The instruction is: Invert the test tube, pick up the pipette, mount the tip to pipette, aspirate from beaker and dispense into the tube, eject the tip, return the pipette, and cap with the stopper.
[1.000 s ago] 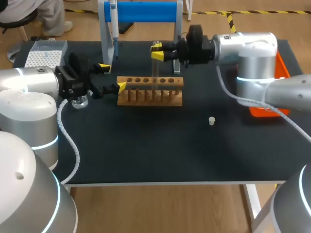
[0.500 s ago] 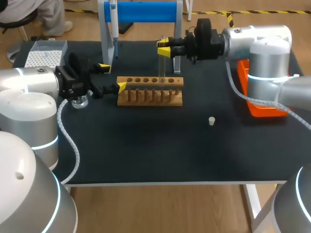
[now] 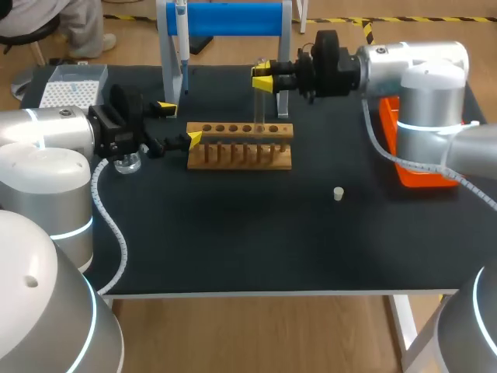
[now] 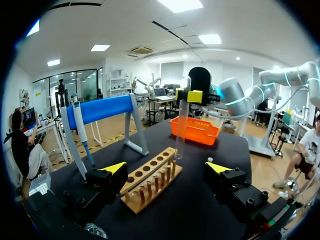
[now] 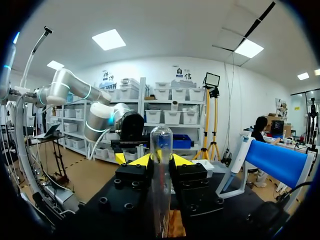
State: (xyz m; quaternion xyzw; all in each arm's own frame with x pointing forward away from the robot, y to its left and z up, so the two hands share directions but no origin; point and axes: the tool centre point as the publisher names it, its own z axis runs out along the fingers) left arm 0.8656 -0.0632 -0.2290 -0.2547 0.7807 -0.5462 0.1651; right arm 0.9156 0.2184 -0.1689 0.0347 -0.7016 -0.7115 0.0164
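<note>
Over the black tabletop [image 3: 233, 233], the right hand [image 3: 262, 76] grips the test tube [image 3: 259, 109] upside down, lower end in the air near the wooden rack's [image 3: 241, 145] right end, while the left hand [image 3: 179, 123] sits wide open at the rack's left end.

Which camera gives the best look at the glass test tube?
Right wrist view: the test tube looms large and close, clamped in the right end effector. Left wrist view shows it whole but small; head view, only faintly.

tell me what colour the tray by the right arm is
Orange. The plastic tray shows best in the left wrist view.
</note>
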